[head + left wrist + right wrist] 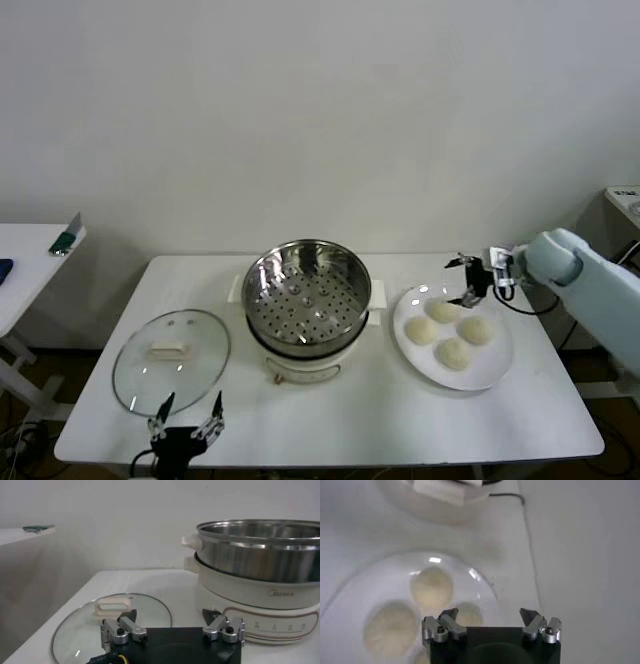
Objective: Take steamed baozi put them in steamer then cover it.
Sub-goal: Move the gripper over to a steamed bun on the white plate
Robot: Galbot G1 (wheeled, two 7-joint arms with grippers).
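four buns on the plate, steamer uncovered, both grippers empty

a white table carries three things in a row. at the robot's left lies the cover, a clear glass lid flat on the table with its cream handle up. in the middle stands the steamer, a shiny steel pot with a perforated bottom on a white cooker base; nothing is inside it. at the robot's right is a white plate holding all four baozi, cream-white domes grouped close together, none of them lifted.

the right gripper hangs above the far edge of the plate, just beyond the buns and touching none of them. its jaws are spread wide and hold nothing. in the right wrist view the two fingertips stand well apart, with the plate and three of the baozi visible beneath them and the cooker base farther off.

the left gripper sits low at the near edge of the table, just in front of the cover, not touching it. its jaws are likewise spread wide and empty. the left wrist view shows the fingertips apart, the cover lying just beyond them with its handle upward, and the steamer standing beside the lid on its base.

a second white table stands off to the robot's left, with a small green object near its corner.
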